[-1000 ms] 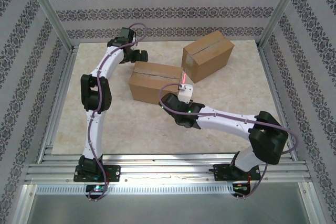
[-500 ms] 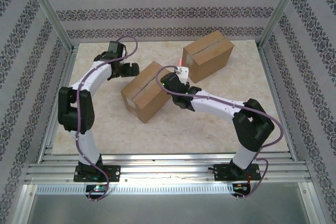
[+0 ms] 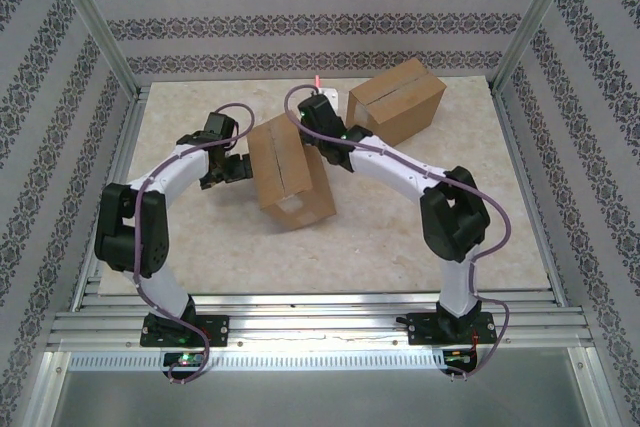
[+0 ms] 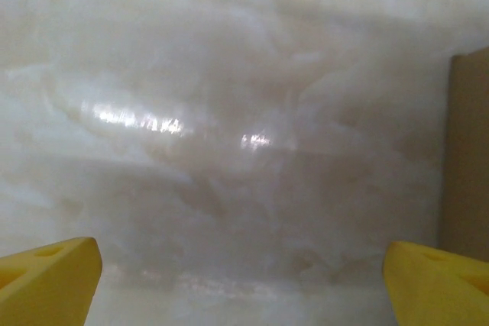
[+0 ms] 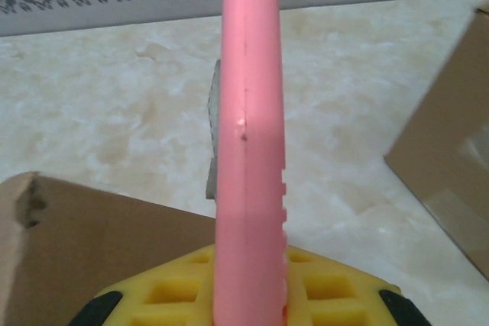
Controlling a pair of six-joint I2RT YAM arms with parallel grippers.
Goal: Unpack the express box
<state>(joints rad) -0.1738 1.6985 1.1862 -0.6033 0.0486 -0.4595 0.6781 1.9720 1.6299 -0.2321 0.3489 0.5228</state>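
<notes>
Setting: a framed cell with patterned wallpaper walls and a glossy, marble-look table point(image 3: 420, 237).

Item 1: express box point(image 3: 290, 172), plain brown cardboard, standing askew near the middle of the table, left of centre. A dark seam point(image 3: 280, 162) runs along its upper face. Probably light, with stiff panels that dent under a pinch, and likely to slide on the glossy top. Best braced flat against a side wall while the seam is cut.

Item 2: second box point(image 3: 398, 102), toward the far right corner.

Item 3: left gripper point(image 3: 232, 169), fingers spread and empty, just beside the box's left face.

Item 4: right gripper point(image 3: 318, 112), at the box's far end, clamped on a pink cutter point(image 5: 248, 150) with its blade point(image 5: 214, 127) out.

Markings: none legible.
</notes>
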